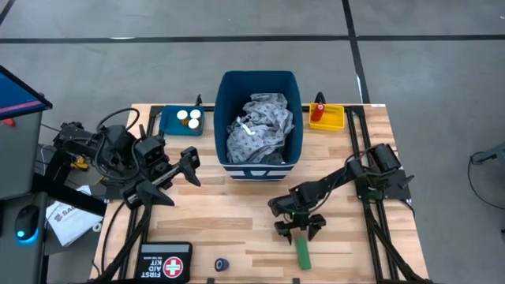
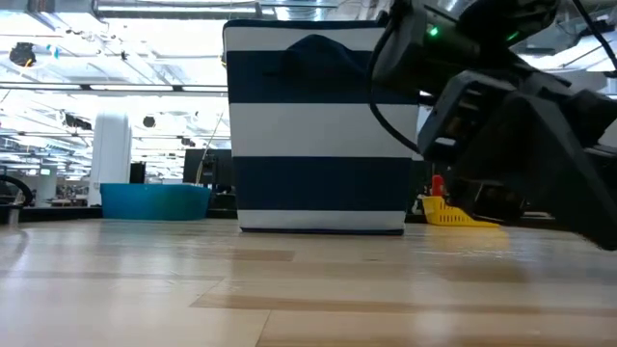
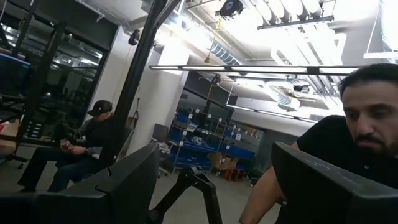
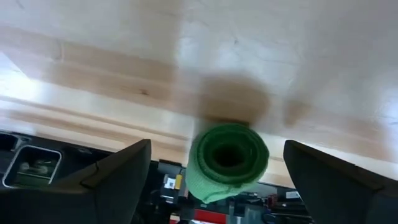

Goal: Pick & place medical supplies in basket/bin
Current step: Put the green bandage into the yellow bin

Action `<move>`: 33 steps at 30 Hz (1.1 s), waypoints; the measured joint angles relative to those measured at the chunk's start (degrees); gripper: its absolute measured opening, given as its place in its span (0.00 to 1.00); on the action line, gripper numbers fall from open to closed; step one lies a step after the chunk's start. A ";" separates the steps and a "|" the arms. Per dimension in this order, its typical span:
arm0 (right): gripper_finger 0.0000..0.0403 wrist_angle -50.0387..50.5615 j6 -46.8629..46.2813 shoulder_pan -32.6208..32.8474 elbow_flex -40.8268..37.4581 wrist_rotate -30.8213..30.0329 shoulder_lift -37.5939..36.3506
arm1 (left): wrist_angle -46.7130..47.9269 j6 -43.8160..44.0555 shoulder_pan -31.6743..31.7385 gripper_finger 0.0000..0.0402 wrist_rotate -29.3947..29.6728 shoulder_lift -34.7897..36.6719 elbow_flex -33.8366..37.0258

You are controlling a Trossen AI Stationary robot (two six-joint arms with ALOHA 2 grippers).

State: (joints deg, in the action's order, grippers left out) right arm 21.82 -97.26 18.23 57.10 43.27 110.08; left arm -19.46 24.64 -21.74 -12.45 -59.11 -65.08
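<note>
The green roll lies on the wooden table near its front edge, end-on to the right wrist camera. The right gripper hangs directly over the roll's far end with its fingers spread wide on either side, not touching it. A dark blue roll sits at the front edge, just beside the black first aid kit pouch.

Toward the back, the tall dark blue bin with a white stripe holds the grey patterned gown, bunched inside it. Left of the bin, the teal tray carries three small white-capped bottles. Right of the bin, the yellow tray holds a red cylinder.

The left gripper waits raised beside the bin's left wall, its fingers apart and holding nothing, pointing out into the room, where two people show.
</note>
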 joint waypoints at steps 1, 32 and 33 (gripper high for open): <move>0.89 0.16 0.07 -0.20 0.00 -0.09 0.00 | 0.00 0.00 0.00 0.75 0.00 0.00 0.00; 0.71 0.14 0.33 1.30 -0.59 0.15 -0.02 | 0.00 -0.33 -0.01 0.75 0.00 0.00 0.00; 0.71 0.04 0.34 1.30 -0.59 0.15 -0.02 | 0.00 -0.35 -0.01 0.75 -0.01 0.00 0.00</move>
State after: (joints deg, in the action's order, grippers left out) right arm 21.86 -96.92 19.53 56.51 43.42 110.06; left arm -19.46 24.29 -21.75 -12.46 -59.11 -65.08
